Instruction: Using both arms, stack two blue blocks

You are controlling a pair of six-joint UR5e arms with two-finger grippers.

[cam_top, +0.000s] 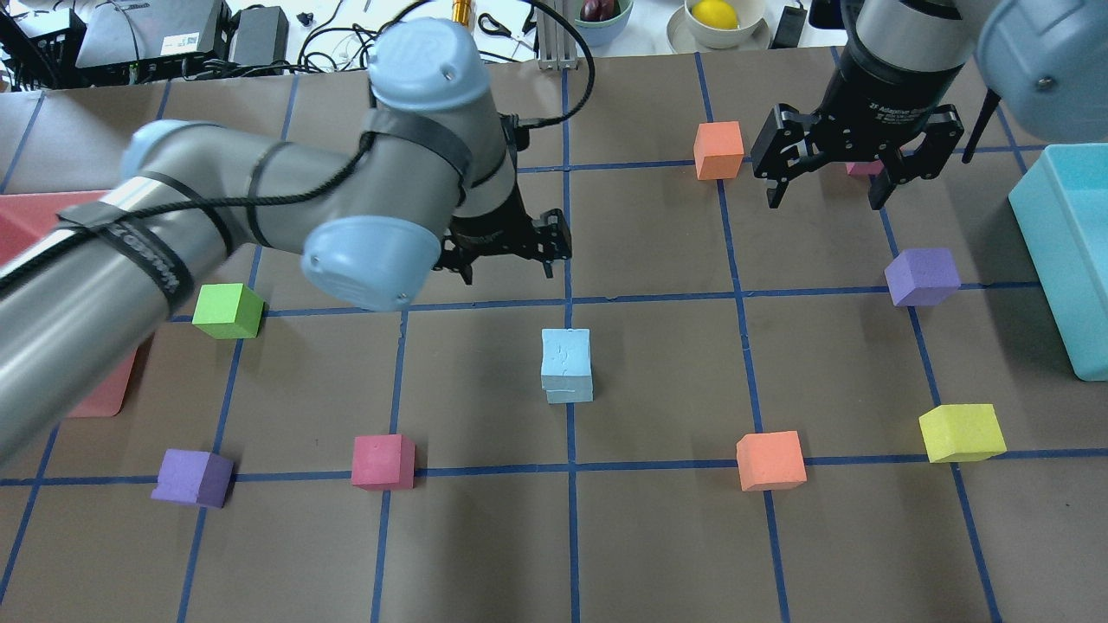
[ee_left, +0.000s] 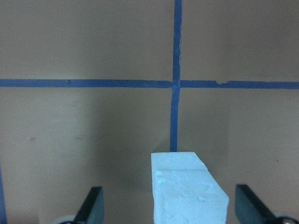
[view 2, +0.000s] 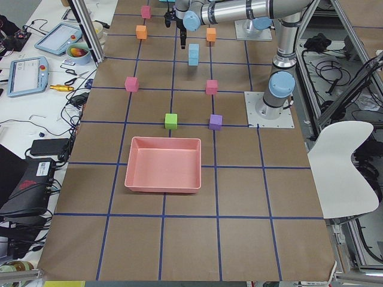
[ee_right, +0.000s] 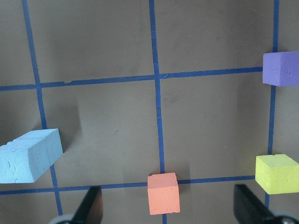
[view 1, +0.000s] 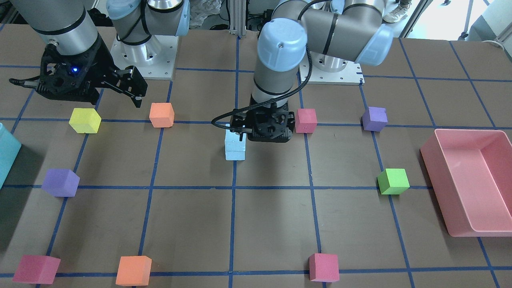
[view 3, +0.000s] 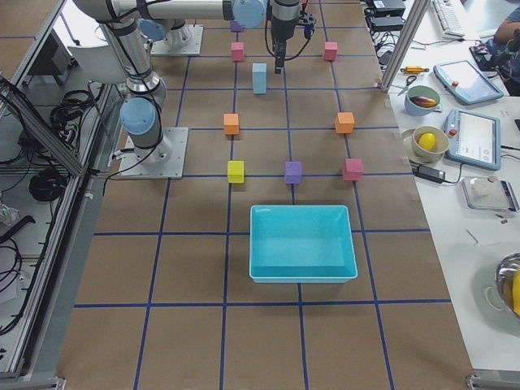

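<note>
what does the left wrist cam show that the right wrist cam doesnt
Only the left wrist view: the left gripper, open, higher than the blue blocks and not touching them. Only the right wrist view: the open right gripper, an orange cube, a yellow cube and a purple cube. Both: the blue blocks, at the right wrist view's left edge, and the brown table with blue tape lines.

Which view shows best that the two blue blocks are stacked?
Overhead exterior: the blue blocks stand unobstructed, their seam visible. Front-facing: the left gripper overlaps the top one. Side views: a small column. Left wrist: both blocks. Right wrist: the stack at the frame's edge.
</note>
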